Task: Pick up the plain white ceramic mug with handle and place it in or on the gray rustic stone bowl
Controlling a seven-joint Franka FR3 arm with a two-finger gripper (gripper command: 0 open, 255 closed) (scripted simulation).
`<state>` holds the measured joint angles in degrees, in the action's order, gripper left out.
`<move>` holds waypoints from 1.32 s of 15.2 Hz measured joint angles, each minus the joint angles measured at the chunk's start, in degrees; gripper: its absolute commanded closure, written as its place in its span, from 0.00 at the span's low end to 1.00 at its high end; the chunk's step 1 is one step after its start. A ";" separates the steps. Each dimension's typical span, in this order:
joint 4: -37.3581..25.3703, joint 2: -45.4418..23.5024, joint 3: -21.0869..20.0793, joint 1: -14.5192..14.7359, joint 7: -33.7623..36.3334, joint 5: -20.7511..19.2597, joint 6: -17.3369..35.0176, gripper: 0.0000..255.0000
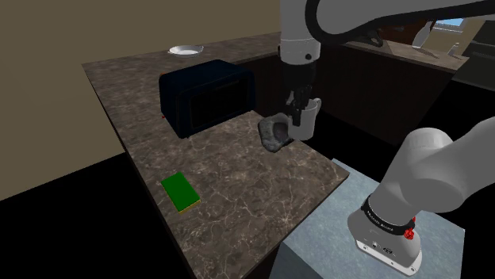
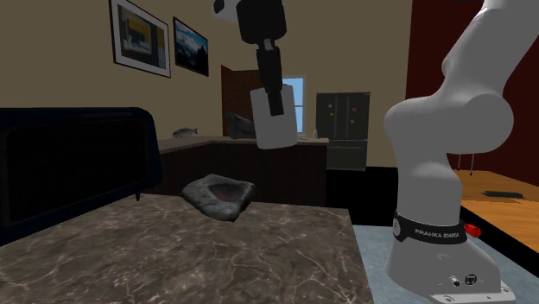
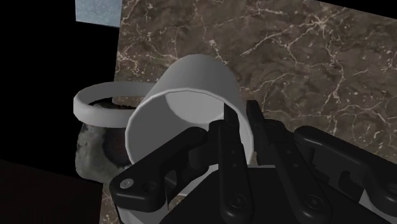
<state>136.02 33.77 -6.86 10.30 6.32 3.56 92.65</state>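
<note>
A plain white mug [image 1: 312, 120] hangs in the air, with my gripper [image 1: 299, 113] shut on its rim, one finger inside and one outside. In the second exterior view the mug [image 2: 275, 125] is upright, well above the counter, under the gripper [image 2: 275, 99]. The grey rough stone bowl [image 2: 219, 194] lies on the marble counter, below the mug and a little toward that view's left. In the wrist view the gripper [image 3: 238, 119] clasps the mug [image 3: 194, 86]. The mug's handle [image 3: 94, 105] sticks out over the bowl [image 3: 90, 153].
A dark blue box-like appliance [image 1: 208, 97] stands on the counter [image 1: 254, 190] just behind the bowl [image 1: 274, 133]. A green flat block [image 1: 180, 193] lies near the counter's left edge. A white dish [image 1: 186, 51] sits at the far corner. The stand [image 1: 333, 238] adjoins the counter.
</note>
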 measured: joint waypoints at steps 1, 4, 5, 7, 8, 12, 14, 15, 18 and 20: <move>-1.37 -1.20 0.81 -0.55 -0.98 -0.73 -0.21 1.00; -4.25 -4.22 3.56 -2.25 -4.46 -2.97 -0.10 1.00; -5.36 -5.59 4.42 -2.78 -5.61 -3.66 0.17 1.00; -8.51 -8.71 6.00 -3.75 -7.72 -4.83 0.17 1.00; -9.70 -9.71 6.67 -4.15 -8.65 -5.27 0.02 1.00; -16.01 -15.72 9.60 -5.89 -12.89 -6.95 -0.12 1.00; -19.30 -18.66 10.98 -6.71 -15.00 -7.51 -0.34 1.00; -19.56 -19.34 11.37 -6.95 -15.57 -7.69 0.09 1.00; -18.62 -20.29 11.74 -7.17 -16.03 -7.84 1.99 1.00; -17.00 -20.32 11.75 -7.17 -15.92 -7.86 3.64 1.00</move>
<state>119.03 13.45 4.89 3.13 -9.61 -4.30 96.29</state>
